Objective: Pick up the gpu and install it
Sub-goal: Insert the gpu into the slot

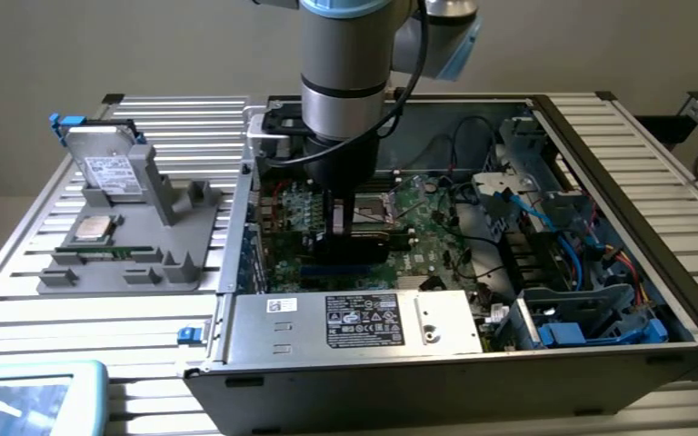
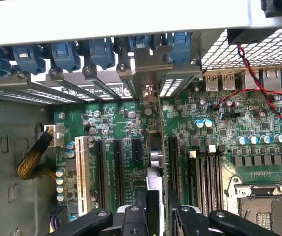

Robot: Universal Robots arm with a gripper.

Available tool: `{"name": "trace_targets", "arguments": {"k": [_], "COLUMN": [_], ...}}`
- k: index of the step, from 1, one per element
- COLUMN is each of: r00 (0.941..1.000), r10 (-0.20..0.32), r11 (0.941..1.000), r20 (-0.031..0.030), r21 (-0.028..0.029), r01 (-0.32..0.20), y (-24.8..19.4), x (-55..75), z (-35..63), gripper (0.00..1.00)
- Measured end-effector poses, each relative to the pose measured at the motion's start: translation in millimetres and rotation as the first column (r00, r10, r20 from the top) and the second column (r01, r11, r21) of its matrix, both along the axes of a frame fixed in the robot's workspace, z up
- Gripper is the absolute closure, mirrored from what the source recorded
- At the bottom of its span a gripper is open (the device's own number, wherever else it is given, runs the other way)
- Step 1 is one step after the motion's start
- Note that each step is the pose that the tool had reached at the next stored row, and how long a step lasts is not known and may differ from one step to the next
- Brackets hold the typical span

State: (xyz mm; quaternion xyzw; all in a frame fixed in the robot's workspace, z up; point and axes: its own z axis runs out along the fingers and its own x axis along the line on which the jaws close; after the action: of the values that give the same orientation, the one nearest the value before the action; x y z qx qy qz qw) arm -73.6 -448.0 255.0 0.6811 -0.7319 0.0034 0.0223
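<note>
gpu (image 2: pixel 154 156) clamped in end effector (image 2: pixel 157 199)

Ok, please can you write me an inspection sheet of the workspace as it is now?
Surface: slatted metal table carrying an open computer case.
Job's things: gpu upright on edge over the motherboard slots; seated or not, cannot tell.
Clutter: grey fixture holding a hard drive, a CPU and a memory stick.
Grippers: gripper shut on the gpu.
Cables: red-black twisted wire; yellow sleeved bundle; blue cables.
Surroundings: blue-framed device at the exterior view's left.
</note>
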Motion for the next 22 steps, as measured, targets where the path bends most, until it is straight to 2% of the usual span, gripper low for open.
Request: {"name": "trace_targets", "arguments": {"k": [17, 22], "r00": [1.0000, 0.9999], "r10": [0.004, 0.011], "r11": [1.0000, 0.9999], "r20": [0.0001, 0.0001], "r21": [-0.0030, -0.0032], "r01": [-0.004, -0.011], "y": [0.0, -1.7], "x": [-0.2, -0.3], "z": [-0.8, -0.8], "gripper": [0.73, 0.73]}}
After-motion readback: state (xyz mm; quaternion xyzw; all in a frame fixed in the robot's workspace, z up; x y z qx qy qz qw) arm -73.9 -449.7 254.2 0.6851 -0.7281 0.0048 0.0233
